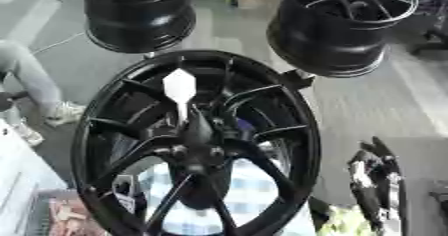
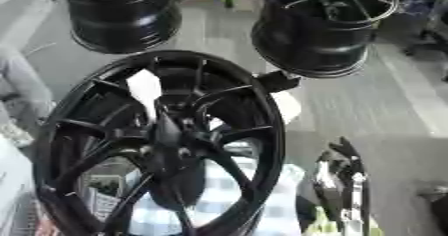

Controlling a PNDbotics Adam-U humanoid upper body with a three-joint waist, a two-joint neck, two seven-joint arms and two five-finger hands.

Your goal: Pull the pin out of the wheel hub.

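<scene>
A black wheel hub [image 1: 197,145] stands upright, filling the view. A white-headed pin [image 1: 180,97] rises near-vertically above its centre. The right hand [image 1: 376,175], low at right with fingers relaxed and empty, lies nearer, down-right of the pin; the left hand is unseen.

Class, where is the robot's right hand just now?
The right hand shows low on the right in both views, fingers up, beside the big wheel's right rim and apart from it.

I see my right hand [image 1: 376,180] low beside the big wheel hub [image 1: 197,145], with open floor [image 1: 367,105] between; two more wheels [image 1: 337,27] block the far side
</scene>
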